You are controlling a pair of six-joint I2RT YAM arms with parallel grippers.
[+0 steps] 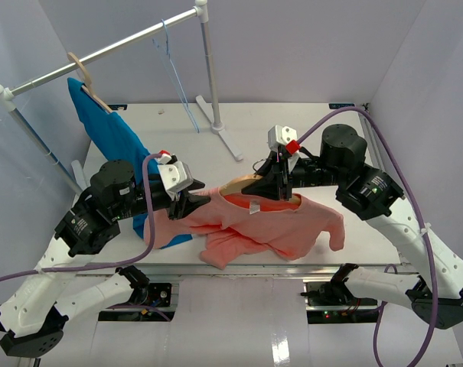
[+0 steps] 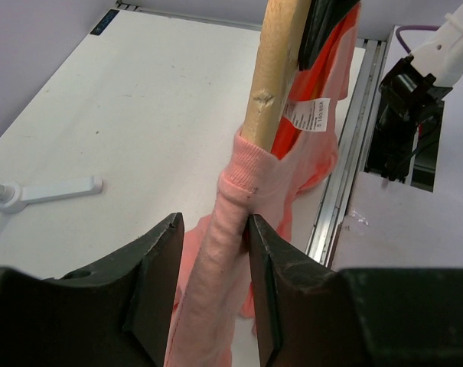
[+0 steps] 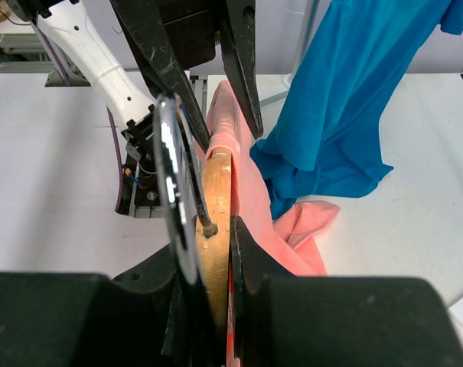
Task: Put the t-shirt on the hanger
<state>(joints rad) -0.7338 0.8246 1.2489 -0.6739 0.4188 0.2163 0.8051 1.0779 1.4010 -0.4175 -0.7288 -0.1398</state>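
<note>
Top external: t-shirt (image 1: 277,225) drapes onto table (image 1: 308,130) front, hanger (image 1: 239,184) in its collar, long axis left-right.
Left wrist: left gripper's open fingers straddle shirt shoulder just past hanger's end.
Right wrist: right gripper (image 3: 216,229) clamps hanger's neck.

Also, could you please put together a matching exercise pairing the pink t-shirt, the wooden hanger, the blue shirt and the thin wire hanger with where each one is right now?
Things:
1. t-shirt
2. wooden hanger
3. blue shirt
4. wire hanger

Places:
A. hangs bare on the rail
B. clamped in the right gripper
C. hangs from the rail on a tan hanger
D. fabric between the left gripper's open fingers

Pairs: 1-D, 2-B, 3-C, 4-A.
</note>
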